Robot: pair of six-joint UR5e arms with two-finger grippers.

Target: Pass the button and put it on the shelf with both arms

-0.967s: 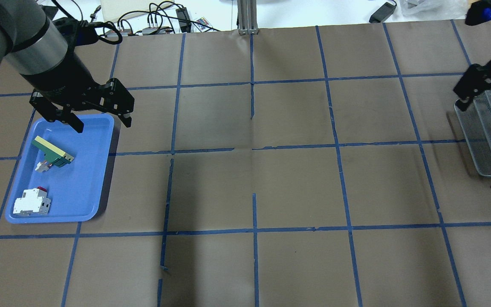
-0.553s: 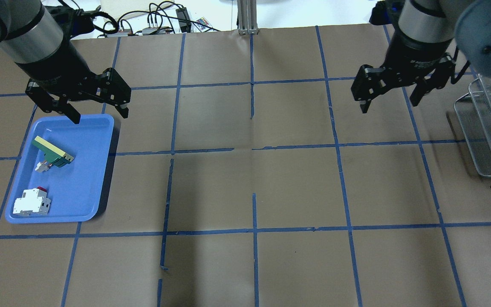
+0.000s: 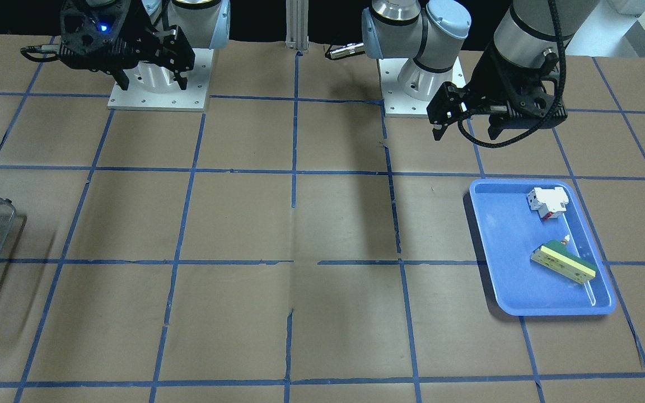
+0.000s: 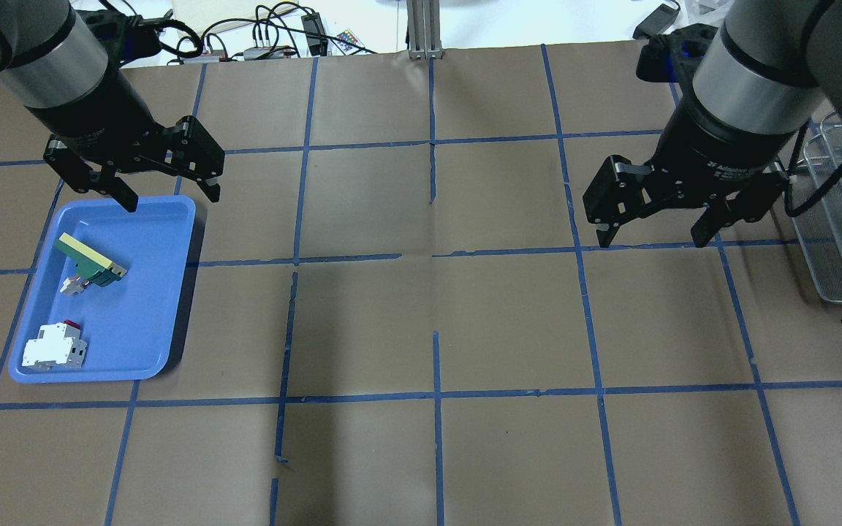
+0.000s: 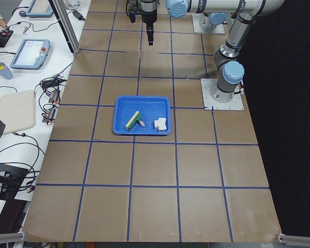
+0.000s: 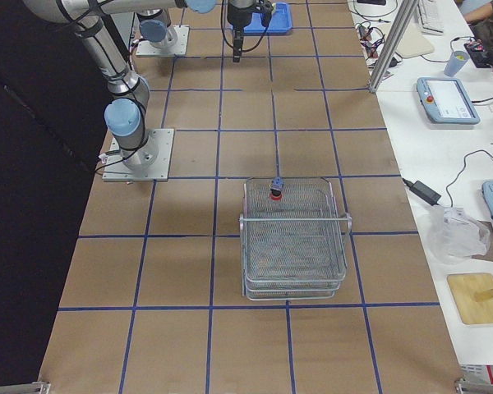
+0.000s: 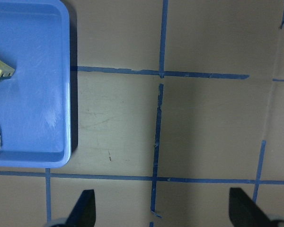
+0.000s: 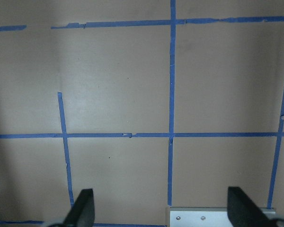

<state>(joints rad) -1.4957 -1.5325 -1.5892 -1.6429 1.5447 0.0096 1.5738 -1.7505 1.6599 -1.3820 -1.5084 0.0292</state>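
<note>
Two grippers hung wide open and empty above the taped brown table [image 4: 494, 321]. The left gripper [image 4: 172, 199] was by the blue tray [image 4: 150, 307], which held a green and cream bar [image 4: 90, 259] and a white breaker block [image 4: 54, 347]. The right gripper [image 4: 651, 239] was beside the shelf [image 4: 841, 248], whose tiers the right arm partly hid in the overhead view. The button [image 6: 274, 188] sat at the end of the shelf's top tier that faced the table's middle, clear of both grippers. Against the frame 0.6 s earlier, the right gripper had shifted down the overhead view, whereas the left had scarcely moved.
</note>
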